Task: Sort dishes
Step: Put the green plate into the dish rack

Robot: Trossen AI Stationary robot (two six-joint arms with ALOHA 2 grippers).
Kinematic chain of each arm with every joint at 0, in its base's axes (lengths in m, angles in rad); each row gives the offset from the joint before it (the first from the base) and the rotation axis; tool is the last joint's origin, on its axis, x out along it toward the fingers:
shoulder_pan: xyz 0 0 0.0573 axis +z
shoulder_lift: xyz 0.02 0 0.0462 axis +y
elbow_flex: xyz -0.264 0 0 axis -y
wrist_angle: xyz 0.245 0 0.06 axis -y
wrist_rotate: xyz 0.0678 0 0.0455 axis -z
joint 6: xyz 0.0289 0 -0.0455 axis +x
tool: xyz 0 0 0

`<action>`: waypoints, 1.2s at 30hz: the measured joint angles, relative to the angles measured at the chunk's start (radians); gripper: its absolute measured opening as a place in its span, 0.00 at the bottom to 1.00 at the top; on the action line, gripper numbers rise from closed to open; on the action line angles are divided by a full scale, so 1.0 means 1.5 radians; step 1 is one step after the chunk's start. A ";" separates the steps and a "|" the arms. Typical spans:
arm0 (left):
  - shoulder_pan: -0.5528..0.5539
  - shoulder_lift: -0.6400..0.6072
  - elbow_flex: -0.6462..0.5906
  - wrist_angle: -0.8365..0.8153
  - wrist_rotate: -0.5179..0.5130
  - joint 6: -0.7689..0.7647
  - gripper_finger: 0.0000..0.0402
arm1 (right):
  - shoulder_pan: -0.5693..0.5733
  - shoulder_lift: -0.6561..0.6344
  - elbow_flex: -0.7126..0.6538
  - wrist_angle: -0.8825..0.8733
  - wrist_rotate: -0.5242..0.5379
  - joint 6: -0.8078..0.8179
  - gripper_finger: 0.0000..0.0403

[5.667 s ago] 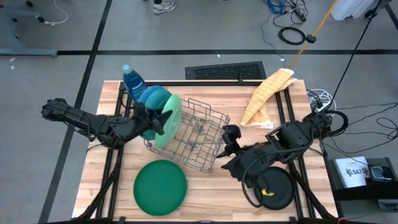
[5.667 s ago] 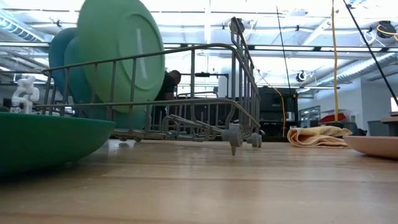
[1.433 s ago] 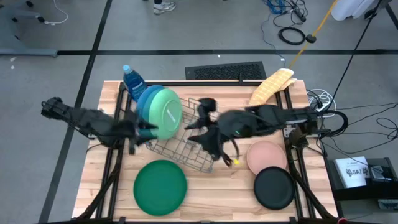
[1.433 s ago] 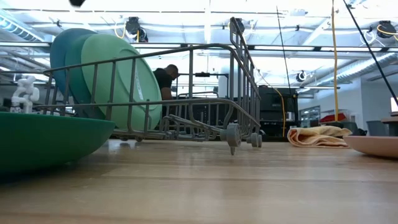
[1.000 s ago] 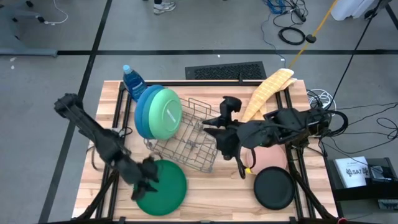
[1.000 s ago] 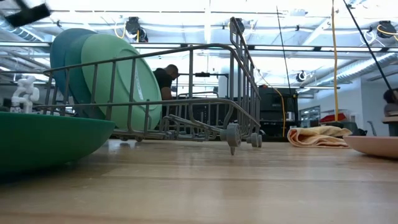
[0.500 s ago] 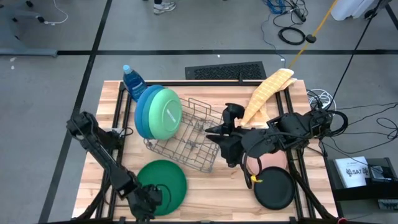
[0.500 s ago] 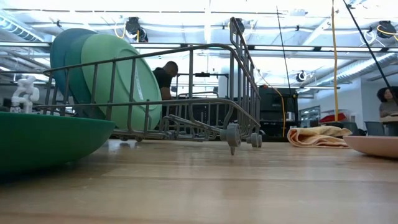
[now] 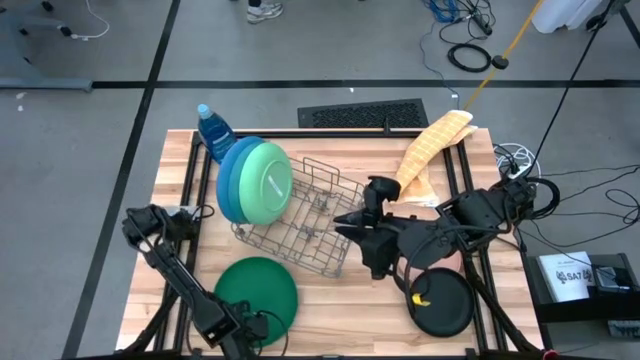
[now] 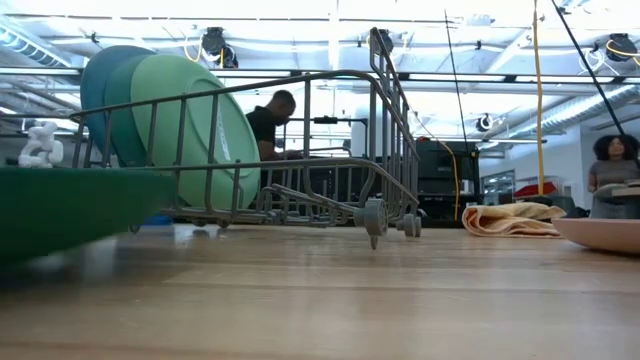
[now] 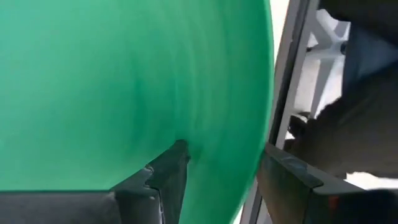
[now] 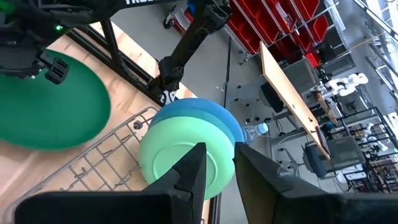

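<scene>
The dark green plate point(image 9: 262, 290) lies near the table's front left; it fills the left wrist view point(image 11: 124, 81). My left gripper point(image 9: 240, 328) is at its near-left rim, part open. The light green plate point(image 9: 265, 183) and the blue plate point(image 9: 226, 172) stand on edge in the left end of the grey wire rack point(image 9: 312, 218). The black plate point(image 9: 445, 300) lies at the front right. The pink plate point(image 10: 600, 232) lies beside it, mostly under my right arm. My right gripper point(image 9: 352, 225) hovers by the rack's right end, slightly open and empty. My left gripper has the dark green plate's near-left rim point(image 11: 258, 124) between its fingers. One finger point(image 11: 174, 162) lies on the plate's upper face and the other point(image 11: 286, 174) stands outside and below the rim. The fingers come from the table's near-left side. In the low view the plate point(image 10: 60, 210) sits raised and blurred.
A blue bottle point(image 9: 212, 125) stands at the far left corner behind the rack. A yellow cloth point(image 9: 430, 150) lies at the far right. Bare wood shows between the dark green plate and the black plate. People show in the room beyond the table.
My left arm has swung toward the table's near edge, from the plates standing in the rack to the dark green plate's near-left rim. In the low view the plate has risen a little. My right gripper has risen and shifted slightly toward the far left, and its arm now covers the pink plate.
</scene>
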State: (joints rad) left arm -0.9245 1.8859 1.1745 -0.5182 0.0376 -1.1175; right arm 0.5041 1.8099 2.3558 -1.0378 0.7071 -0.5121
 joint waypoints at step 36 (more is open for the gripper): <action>-0.042 -0.223 0.215 -0.216 -0.266 0.196 0.00 | 0.122 0.000 0.000 0.001 0.146 -0.017 0.19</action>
State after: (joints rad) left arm -0.9873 1.5508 1.4973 -0.8423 -0.3621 -0.8235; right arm 0.6871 1.8103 2.3558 -1.0357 0.9267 -0.5378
